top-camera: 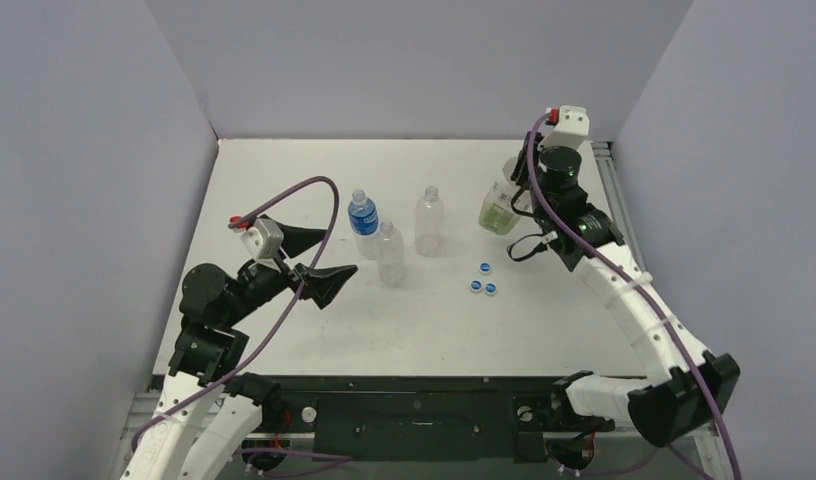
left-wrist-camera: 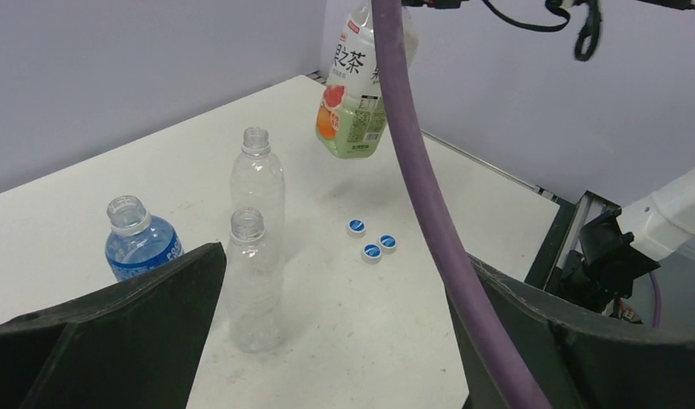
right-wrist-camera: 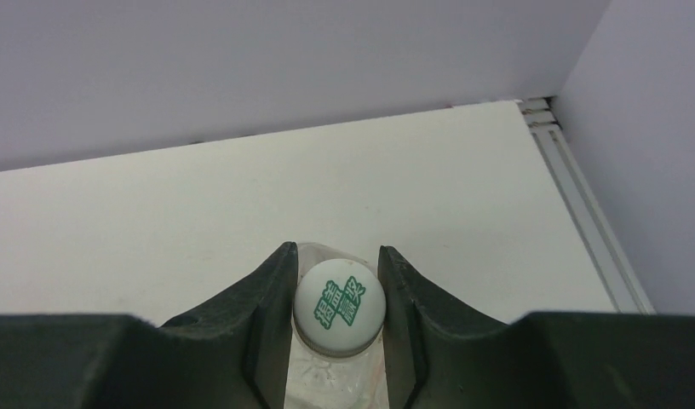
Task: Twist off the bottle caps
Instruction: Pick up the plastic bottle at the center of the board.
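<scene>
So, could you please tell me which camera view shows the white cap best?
The right wrist view: the white cap faces the lens, green print legible, gripped by the right pincer. The top external view hides it under that pincer; the left wrist view shows only the labelled bottle, its top cropped.

I'm seeing a white cap [right-wrist-camera: 339, 300] carrying green characters, three blue caps [left-wrist-camera: 371, 251] showing white rims, one clear bottle [left-wrist-camera: 144, 251] wearing a blue label, a wider bottle [left-wrist-camera: 353, 102] wearing an orange, green and white label, and a purple cable [left-wrist-camera: 421, 170] crossing the white table [top-camera: 284, 180].
</scene>
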Robot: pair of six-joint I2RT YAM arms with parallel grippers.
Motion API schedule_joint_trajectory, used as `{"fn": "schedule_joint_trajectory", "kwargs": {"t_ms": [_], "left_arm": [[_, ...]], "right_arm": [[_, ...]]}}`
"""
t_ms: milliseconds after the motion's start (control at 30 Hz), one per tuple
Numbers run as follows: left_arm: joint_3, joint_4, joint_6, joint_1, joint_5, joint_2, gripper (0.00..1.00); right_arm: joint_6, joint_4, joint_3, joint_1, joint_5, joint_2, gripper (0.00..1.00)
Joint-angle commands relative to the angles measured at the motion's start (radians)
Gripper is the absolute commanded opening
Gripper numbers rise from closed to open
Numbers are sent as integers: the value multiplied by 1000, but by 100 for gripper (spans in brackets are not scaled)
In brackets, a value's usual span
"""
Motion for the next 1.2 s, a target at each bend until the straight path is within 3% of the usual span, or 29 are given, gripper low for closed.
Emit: {"fn": "schedule_joint_trajectory", "kwargs": {"t_ms": [0, 167, 300, 500, 800, 1000, 1167], "left_arm": [[-9, 156, -88, 1, 91, -16, 96], [-8, 201, -158, -4, 153, -30, 96], [5, 203, -172, -10, 194, -21, 97], [8, 178, -163, -25, 220, -25, 97], [2, 108, -83, -28, 248, -28, 97], [28, 75, -59, -28, 254, -50, 96], [20, 84, -80, -28, 313, -56, 97]], "right_arm": [[59, -88, -6, 83, -190, -194, 0], [77, -218, 33, 172, -471, -301, 0], [158, -198, 52, 243, -630, -338, 0], [241, -90, 95, 421, -632, -282, 0], [269, -10, 190, 636, -475, -115, 0], [171, 31, 176, 625, -624, -116, 0], [203, 91, 142, 539, -734, -165, 0]]}}
